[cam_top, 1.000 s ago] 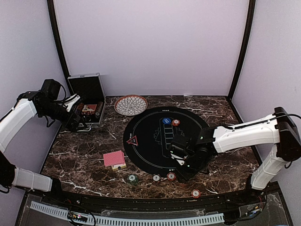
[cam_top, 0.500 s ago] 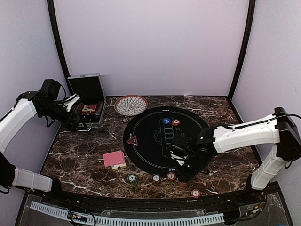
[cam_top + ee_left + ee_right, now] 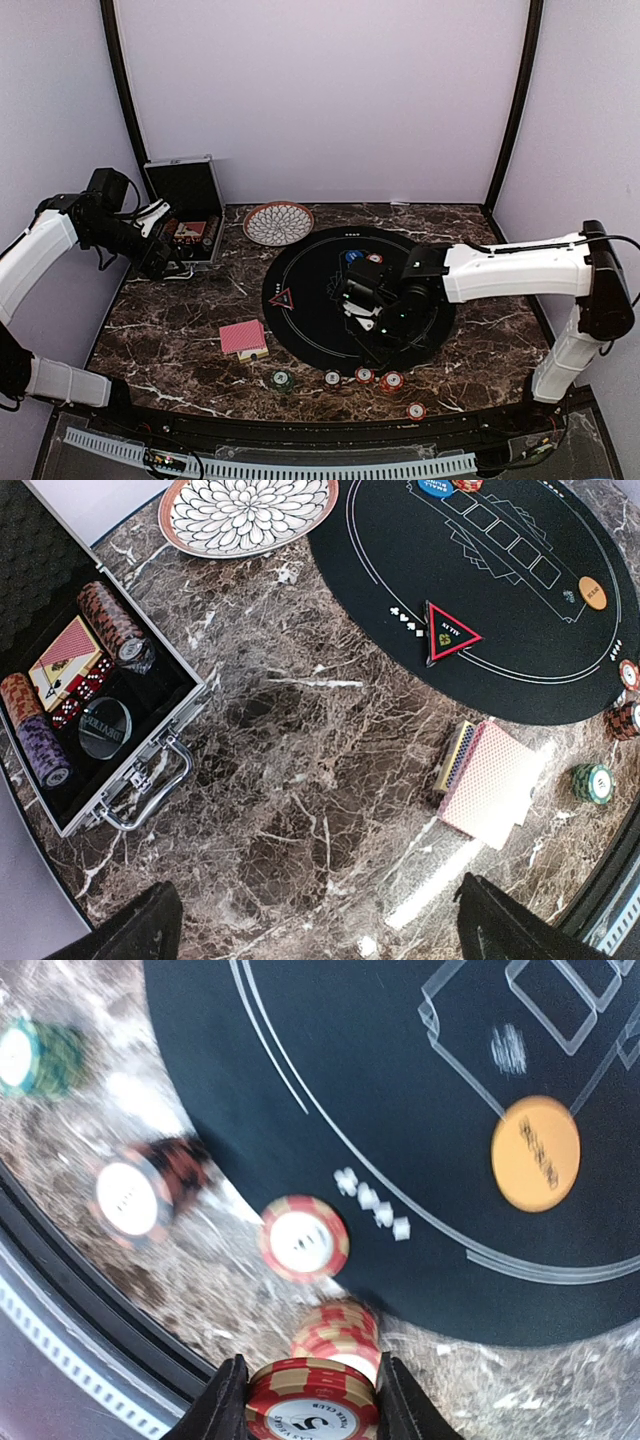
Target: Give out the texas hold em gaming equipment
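My right gripper (image 3: 312,1415) is shut on a short stack of red striped chips (image 3: 312,1400) and holds it above the table, over the black mat's (image 3: 310,320) front part in the top view (image 3: 368,318). Below it stand a red chip stack (image 3: 337,1330), a flat red chip (image 3: 304,1238), a dark red chip (image 3: 130,1200) and a green chip (image 3: 25,1057). The orange button (image 3: 535,1153) lies on the mat. My left gripper (image 3: 172,268) is open and empty above bare marble (image 3: 320,930). Red-backed cards (image 3: 490,785) and the red triangle (image 3: 450,635) lie to its right.
The silver-edged black case (image 3: 120,770) stands open at the left with chips and cards inside. The patterned bowl (image 3: 278,222) is behind the mat. A blue button (image 3: 352,257) and a red chip (image 3: 374,260) sit at the mat's far side. Another red chip (image 3: 416,410) lies by the front edge.
My right gripper has moved back and left from the mat's front edge toward its middle. A red chip stack now shows by the front edge where it was. The left arm has not moved.
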Controlling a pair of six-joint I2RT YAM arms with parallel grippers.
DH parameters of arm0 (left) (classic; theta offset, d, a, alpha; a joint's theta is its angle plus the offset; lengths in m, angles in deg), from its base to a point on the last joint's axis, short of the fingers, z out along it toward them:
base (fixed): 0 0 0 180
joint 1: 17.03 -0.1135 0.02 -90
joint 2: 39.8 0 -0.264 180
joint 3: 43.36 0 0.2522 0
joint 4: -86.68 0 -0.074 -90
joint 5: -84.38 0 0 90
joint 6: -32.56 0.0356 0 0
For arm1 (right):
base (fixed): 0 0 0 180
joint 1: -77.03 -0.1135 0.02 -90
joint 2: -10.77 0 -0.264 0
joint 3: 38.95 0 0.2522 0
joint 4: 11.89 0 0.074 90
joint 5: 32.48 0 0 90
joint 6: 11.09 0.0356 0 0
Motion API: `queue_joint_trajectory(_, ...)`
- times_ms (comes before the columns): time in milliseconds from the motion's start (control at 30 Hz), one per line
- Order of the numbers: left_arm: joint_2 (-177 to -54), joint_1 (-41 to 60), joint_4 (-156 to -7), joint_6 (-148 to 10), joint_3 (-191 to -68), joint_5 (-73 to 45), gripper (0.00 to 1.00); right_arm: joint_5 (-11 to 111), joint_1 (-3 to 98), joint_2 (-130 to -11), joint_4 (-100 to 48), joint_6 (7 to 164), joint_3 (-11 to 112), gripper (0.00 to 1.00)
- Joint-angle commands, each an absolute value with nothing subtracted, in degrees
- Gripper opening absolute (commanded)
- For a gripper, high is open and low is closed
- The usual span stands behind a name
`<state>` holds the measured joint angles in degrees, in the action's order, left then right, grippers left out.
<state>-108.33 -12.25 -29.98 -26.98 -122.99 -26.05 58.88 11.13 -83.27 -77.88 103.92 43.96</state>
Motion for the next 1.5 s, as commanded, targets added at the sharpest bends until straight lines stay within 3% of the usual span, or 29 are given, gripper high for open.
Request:
queue_joint_trajectory(0,-107.23,-12.02,-28.63,-26.37,-123.24,-26.82,0.99,59.97,12.13,-90.11,-77.93,100.91,51.83,0.2)
queue_joint_trajectory(367,-107.92,-11.89,-28.59,-26.54,-123.45,-26.87,0.99,58.9,14.69,-116.44,-78.05,95.08,85.33,0.2)
queue_joint_trajectory(567,-107.83,-11.82,-28.75,-26.45,-123.29,-27.28,0.99,58.02,15.31,-127.02,-78.79,95.17,97.46,0.2)
queue_joint_trajectory(867,-108.01,-11.83,-29.27,-27.0,-123.27,-27.93,0.99,58.76,16.3,-131.09,-77.01,95.92,99.35,0.25)
queue_joint_trajectory(1067,-107.83,-11.84,-29.23,-27.1,-123.31,-28.03,0.99,59.38,16.38,-131.01,-76.4,95.55,97.84,0.53)
queue_joint_trajectory(1200,-107.76,-11.84,-29.15,-27.12,-123.3,-27.9,0.99,60.22,16.56,-130.12,-76.9,95.3,98.79,0.64)
queue_joint_trajectory(1467,-107.72,-11.84,-28.88,-26.84,-123.46,-27.77,0.99,62.3,16.83,-120.03,-77.74,95.06,94.78,0.65)
